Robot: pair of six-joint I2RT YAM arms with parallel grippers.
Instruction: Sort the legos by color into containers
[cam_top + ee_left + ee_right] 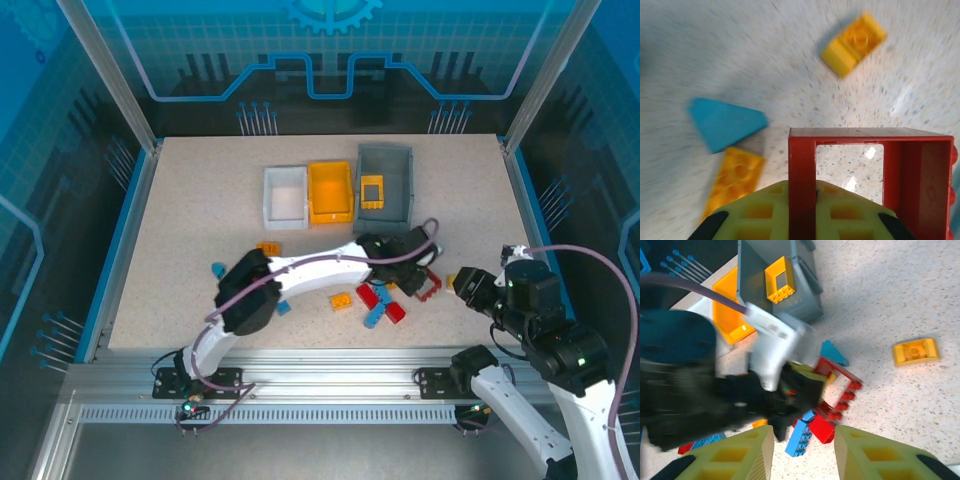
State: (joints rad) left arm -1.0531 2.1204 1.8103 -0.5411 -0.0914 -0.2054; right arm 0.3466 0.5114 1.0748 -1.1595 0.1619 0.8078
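Only one yellow frame [781, 293] is binned. A red frame [865, 136] is gripped by the left claw [802, 205]; the right claw [802, 450] is held open.

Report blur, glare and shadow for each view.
Left wrist: motion blur smears the yellow brick and the blue wedge, the red frame is crisp, and small glare spots sit on the table. Right wrist: the left arm is a blurred dark mass, the grey bin sharp. Top external: sharp, evenly lit, soft shadow under that arm.
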